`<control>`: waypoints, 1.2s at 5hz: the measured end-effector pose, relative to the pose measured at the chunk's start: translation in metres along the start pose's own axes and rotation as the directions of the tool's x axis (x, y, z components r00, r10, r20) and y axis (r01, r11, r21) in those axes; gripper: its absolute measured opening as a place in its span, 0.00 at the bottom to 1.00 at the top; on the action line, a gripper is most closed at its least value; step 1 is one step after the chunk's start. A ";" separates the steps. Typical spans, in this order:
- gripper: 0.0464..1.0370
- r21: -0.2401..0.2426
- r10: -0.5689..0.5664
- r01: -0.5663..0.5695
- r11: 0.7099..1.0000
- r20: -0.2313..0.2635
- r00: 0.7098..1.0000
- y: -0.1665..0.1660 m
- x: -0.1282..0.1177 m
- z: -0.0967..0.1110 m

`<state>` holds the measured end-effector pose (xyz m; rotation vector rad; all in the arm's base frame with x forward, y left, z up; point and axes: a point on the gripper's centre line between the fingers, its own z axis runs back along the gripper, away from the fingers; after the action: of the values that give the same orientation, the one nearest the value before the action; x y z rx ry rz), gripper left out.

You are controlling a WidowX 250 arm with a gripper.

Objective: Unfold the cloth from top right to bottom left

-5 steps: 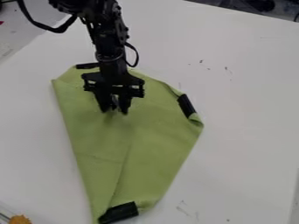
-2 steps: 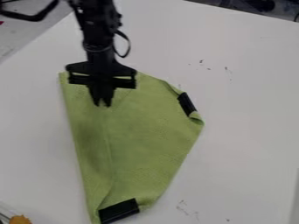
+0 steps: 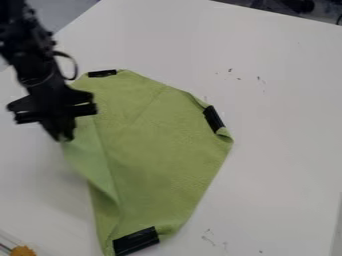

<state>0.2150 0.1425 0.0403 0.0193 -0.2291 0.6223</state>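
Note:
The gripper [image 3: 63, 138] is at the left of the view, shut on the left edge of the green cloth [image 3: 160, 150]. From its fingertips a flap of the cloth [image 3: 90, 160] runs down and to the right, held slightly raised, with a crease along its inner side. The rest of the cloth lies fairly flat on the table, its narrow end toward the bottom. The gripper and arm hide part of the cloth's upper left edge.
Black clips sit on the cloth's edge at the top [image 3: 102, 73], right [image 3: 214, 119] and bottom [image 3: 135, 241]. An orange-yellow object [image 3: 23, 251] is at the lower left corner. The white table [image 3: 280, 140] surrounds the cloth.
My gripper has moved left and a little down from over the upper cloth, drawing the cloth's left flap outward. The top clip shows again after being covered.

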 end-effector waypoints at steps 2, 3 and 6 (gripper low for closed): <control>0.04 -0.012 0.026 -0.026 1.000 -0.031 0.999 0.040 -0.004 -0.021; 0.06 -0.004 0.001 -0.001 1.000 -0.039 0.999 0.052 0.006 -0.023; 0.81 0.138 -0.075 0.084 0.987 -0.068 0.995 0.106 0.046 -0.010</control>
<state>0.1919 0.2557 0.0349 0.1445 -0.1231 0.5573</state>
